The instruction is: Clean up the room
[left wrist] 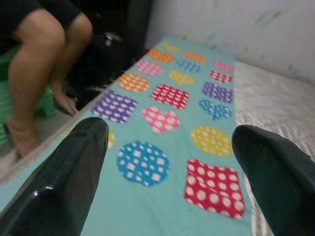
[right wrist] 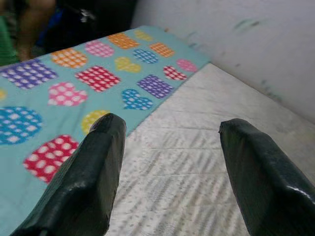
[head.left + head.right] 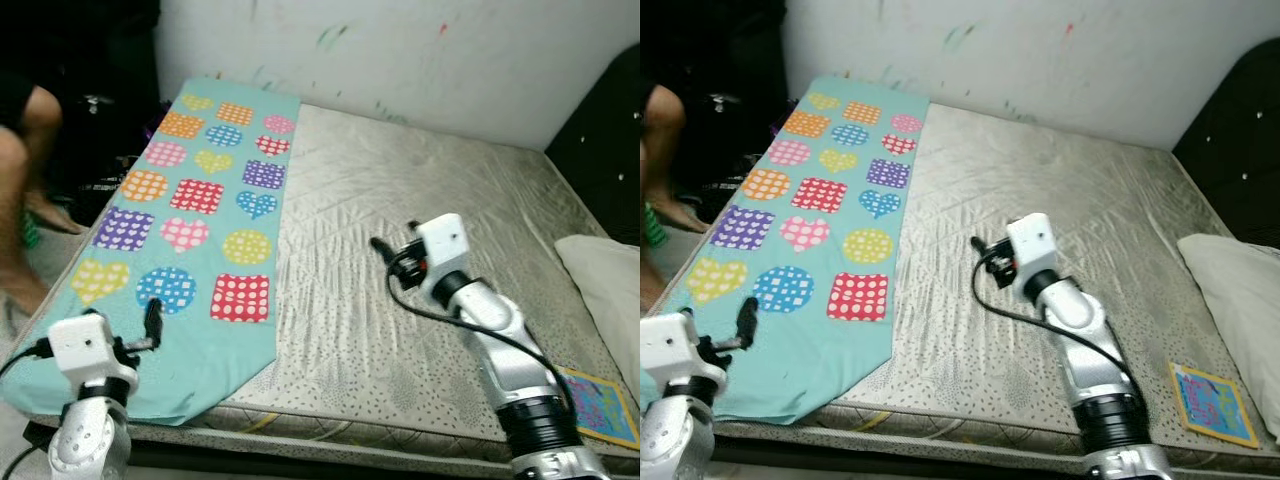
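At the far left a person's bare legs [image 3: 20, 190] are beside the bed, both knees bent, next to dark clutter on the floor. One long turquoise cloth printed with dotted hearts, circles and squares [image 3: 200, 250] lies flat along the left side of the bare grey quilted mattress [image 3: 420, 210], running from the white scuffed wall [image 3: 400, 50] down to the near edge, where its corner tapers to a point. The print runs in three columns; roughly sixteen coloured shapes can be counted. The left gripper [image 1: 172, 162] hovers over the near end of this cloth, above the blue dotted circle, its two black fingers [image 1: 64, 182] spread wide with nothing between them. Further right, the right gripper [image 2: 172, 162] reaches out over the bare mattress just beside the cloth's right edge, its two fingers [image 2: 83, 182] likewise held apart and empty; a black cable loops from its wrist. At the right edge one white pillow [image 3: 605, 290] lies on the mattress, below a black padded headboard [image 3: 600, 140], and one flat colourful picture book [image 3: 600, 405] rests near the bed's front right corner.
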